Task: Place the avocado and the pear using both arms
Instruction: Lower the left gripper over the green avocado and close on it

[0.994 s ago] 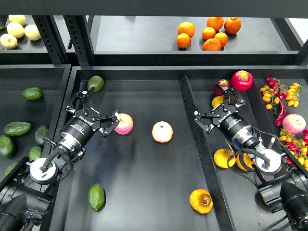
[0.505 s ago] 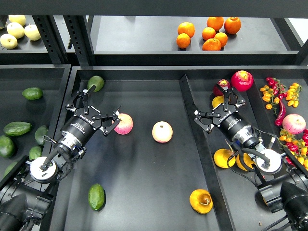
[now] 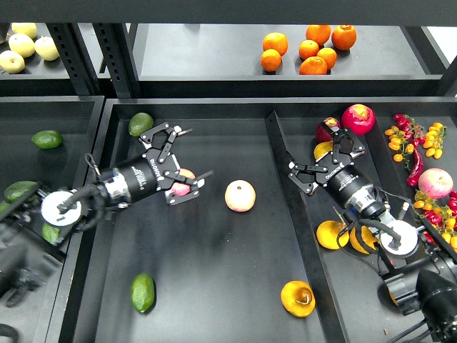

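Head view: left hand (image 3: pixel 173 163) spread wide over a pink apple (image 3: pixel 183 183), gripping nothing; right hand (image 3: pixel 330 158) open, empty, near a pear (image 3: pixel 324 151).

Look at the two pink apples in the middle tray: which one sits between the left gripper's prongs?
The pink apple farther left, half hidden between the open prongs of the left gripper. The other pink apple lies alone, clear of both arms.

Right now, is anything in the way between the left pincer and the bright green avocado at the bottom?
Nothing visible. The left pincer hovers over a pink apple; bare black tray floor lies between it and the bright-green oval avocado.
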